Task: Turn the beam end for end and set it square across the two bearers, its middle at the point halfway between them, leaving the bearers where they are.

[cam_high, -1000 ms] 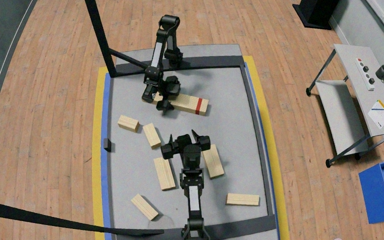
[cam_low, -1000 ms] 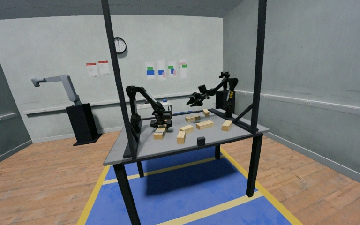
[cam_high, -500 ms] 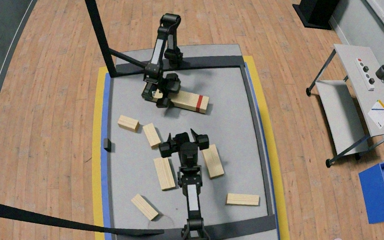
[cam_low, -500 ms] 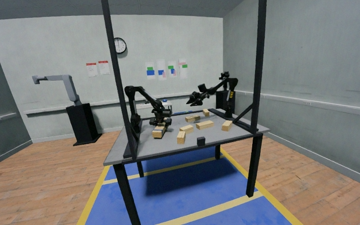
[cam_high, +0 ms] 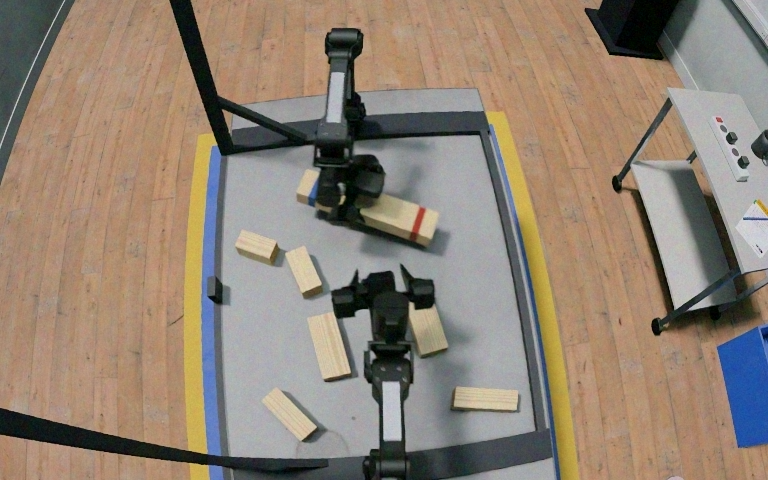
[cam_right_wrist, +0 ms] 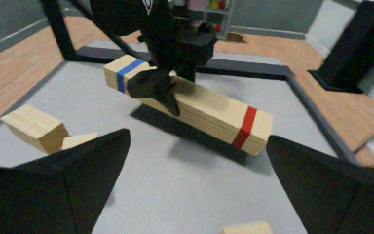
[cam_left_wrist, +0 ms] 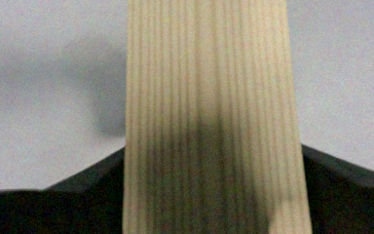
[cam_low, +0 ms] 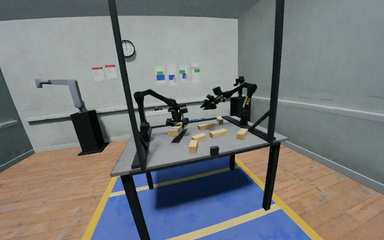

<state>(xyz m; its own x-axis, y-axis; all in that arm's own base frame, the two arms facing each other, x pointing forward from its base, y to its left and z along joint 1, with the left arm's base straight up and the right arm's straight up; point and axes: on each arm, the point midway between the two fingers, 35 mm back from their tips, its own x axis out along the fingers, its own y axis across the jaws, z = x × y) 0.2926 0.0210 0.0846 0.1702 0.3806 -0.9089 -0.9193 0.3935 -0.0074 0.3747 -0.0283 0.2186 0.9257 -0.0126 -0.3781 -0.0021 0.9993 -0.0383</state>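
Across the middle of the workspace, we have a gray table carrying both arms at opposite ends. In the top view, a wheeled cart stands on the floor to the right, well apart from the table.

At the far end, the left gripper is clamped on the beam, its fingers against the two long sides. We observe the beam raised above the table, aslant, with the blue-banded end at left and the red-banded end at right.

The right gripper is positioned above the table on the near side of the beam, fingers wide apart with nothing between them.

Six plain wooden blocks lie on the table; we cannot tell which two are the bearers. A long block lies left of the right arm, and another block lies partly beneath that arm's gripper, which obstructs our top view. Two blocks lie farther left, one near left, and one near right.

A small black block stands at the left table edge.

Beam now up off table, left gripper clamped on; blue band now showing in top view.
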